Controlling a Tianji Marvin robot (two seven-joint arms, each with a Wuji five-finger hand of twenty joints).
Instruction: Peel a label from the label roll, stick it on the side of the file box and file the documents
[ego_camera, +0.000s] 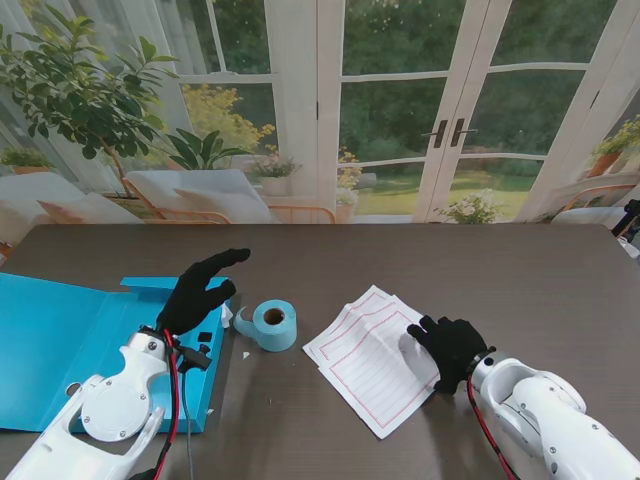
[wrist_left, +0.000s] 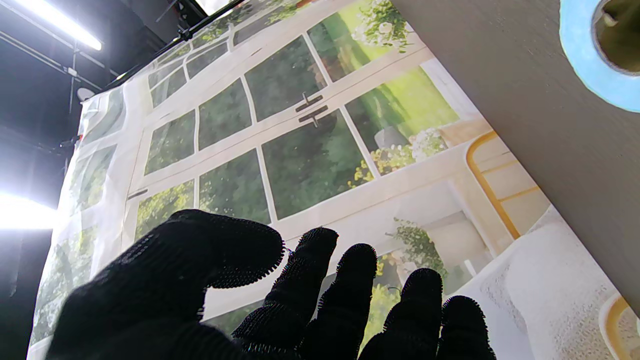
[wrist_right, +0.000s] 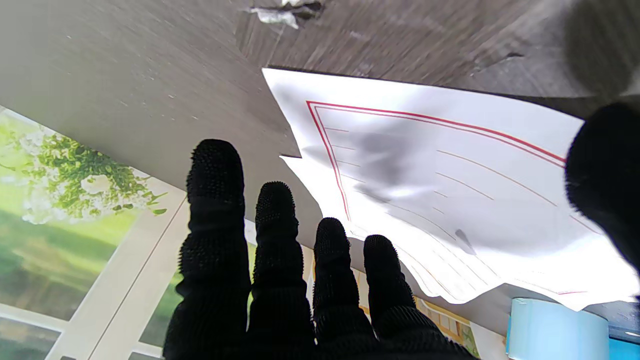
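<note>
The blue file box (ego_camera: 60, 340) lies opened flat at the table's left. My left hand (ego_camera: 200, 290) hovers over its right edge, open, fingers spread and holding nothing; the left wrist view shows the left hand (wrist_left: 250, 300) empty. The blue label roll (ego_camera: 272, 324) stands just right of that hand, a loose blue end at its left; the label roll (wrist_left: 585, 65) also shows at the wrist view's corner. The red-lined documents (ego_camera: 365, 355) lie fanned at centre right. My right hand (ego_camera: 452, 348) rests at their right edge, fingers extended, thumb apart over the documents (wrist_right: 450, 190).
A small white scrap (ego_camera: 247, 354) lies on the dark table (ego_camera: 400, 260) nearer to me than the roll. The backdrop of windows and plants stands behind the table's far edge. The label roll (wrist_right: 550, 327) is visible past the sheets in the right wrist view.
</note>
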